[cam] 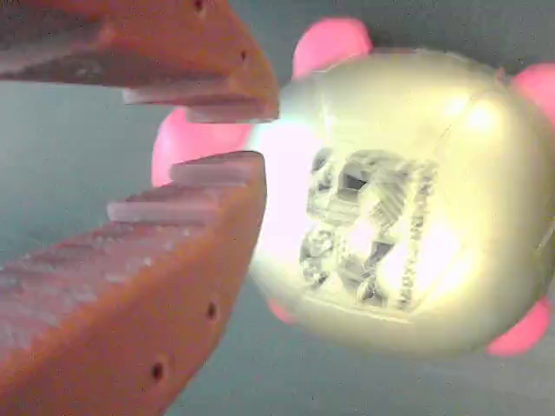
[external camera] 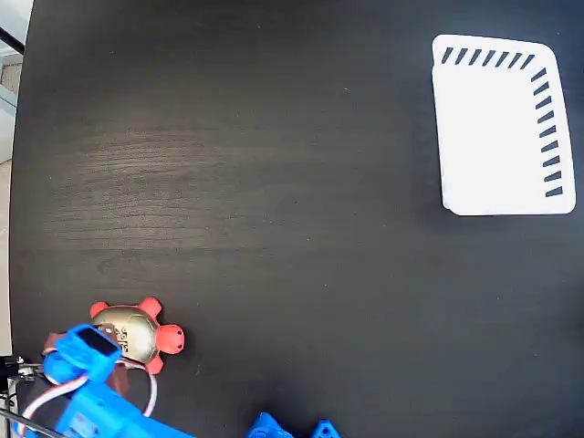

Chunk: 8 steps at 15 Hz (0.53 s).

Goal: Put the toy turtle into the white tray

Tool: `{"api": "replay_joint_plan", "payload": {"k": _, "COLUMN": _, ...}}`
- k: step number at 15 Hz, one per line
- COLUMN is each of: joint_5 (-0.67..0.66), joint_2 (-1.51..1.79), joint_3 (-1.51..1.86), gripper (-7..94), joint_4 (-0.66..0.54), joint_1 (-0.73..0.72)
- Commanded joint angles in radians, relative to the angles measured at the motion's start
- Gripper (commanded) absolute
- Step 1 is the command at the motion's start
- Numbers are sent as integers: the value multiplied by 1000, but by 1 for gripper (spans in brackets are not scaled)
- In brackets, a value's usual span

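Note:
The toy turtle [external camera: 137,333] lies on the dark table at the lower left of the fixed view, its red head pointing right. The wrist view shows its shiny gold shell [cam: 390,199] up close, with pink legs around it. My gripper [cam: 230,137] hovers just above the turtle, its orange fingertips [cam: 225,178] over the shell's edge near the pink head. The jaws stand slightly apart with a narrow gap and nothing between them. The blue arm [external camera: 84,365] covers the turtle's lower left side. The white tray [external camera: 502,128] lies far off at the upper right.
Wide bare dark table [external camera: 292,210] lies between the turtle and the tray. Two small blue parts [external camera: 292,427] poke in at the bottom edge. The table's left edge [external camera: 16,182] runs close to the turtle.

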Motion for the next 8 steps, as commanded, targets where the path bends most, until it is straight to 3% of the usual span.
{"api": "replay_joint_plan", "payload": {"k": 1, "joint_5": 17, "joint_2": -18, "joint_3": -97, "gripper": 17, "joint_4": 28, "joint_1": -15}}
{"api": "replay_joint_plan", "payload": {"k": 4, "joint_5": 5, "joint_2": -87, "joint_3": -97, "gripper": 45, "joint_4": 15, "joint_1": -14}}
{"api": "replay_joint_plan", "payload": {"k": 8, "joint_5": 51, "joint_2": -123, "joint_3": -97, "gripper": 50, "joint_4": 6, "joint_1": -54}}
